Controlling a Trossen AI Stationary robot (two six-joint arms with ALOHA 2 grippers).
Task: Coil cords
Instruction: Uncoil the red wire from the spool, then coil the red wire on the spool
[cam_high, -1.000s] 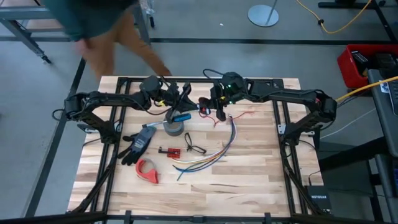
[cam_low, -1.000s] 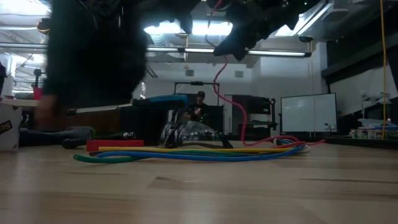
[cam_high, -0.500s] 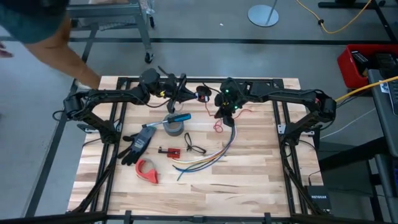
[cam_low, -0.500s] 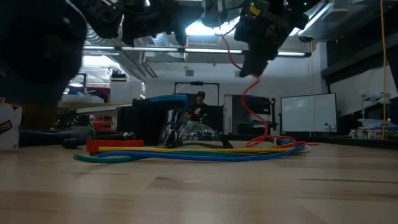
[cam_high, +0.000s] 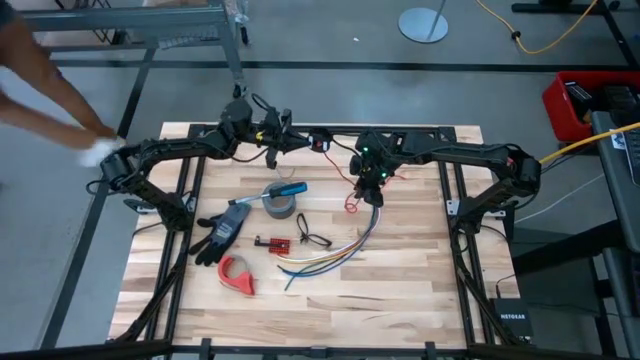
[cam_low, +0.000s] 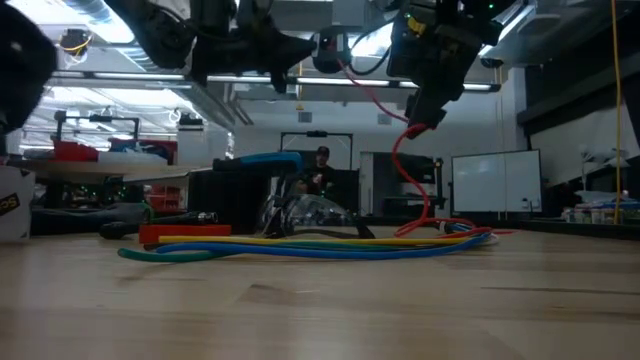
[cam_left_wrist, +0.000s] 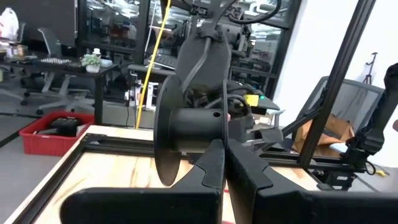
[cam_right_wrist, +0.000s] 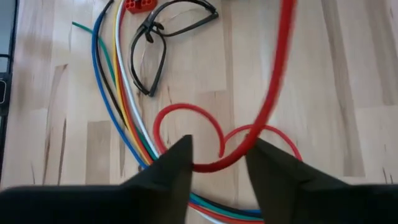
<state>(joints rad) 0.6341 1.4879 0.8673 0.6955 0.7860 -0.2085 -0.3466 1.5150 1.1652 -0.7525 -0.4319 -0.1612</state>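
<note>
A pale wooden table (cam_high: 400, 290) with visible grain and a smooth matt finish carries a glossy red plastic-coated wire (cam_right_wrist: 273, 93) and smooth coloured insulated wires (cam_right_wrist: 121, 106) at left, and a matt black plastic spool (cam_left_wrist: 193, 134) is at the left wrist view's centre.

My fingers (cam_right_wrist: 168, 171) are black. The wire (cam_right_wrist: 273, 93) below them is red, on a pale wood table (cam_right_wrist: 348, 74). Beside it are blue, yellow, white and green wires (cam_right_wrist: 121, 93) and a pair of black glasses. My other arm's spool (cam_left_wrist: 186, 121) is black.
</note>
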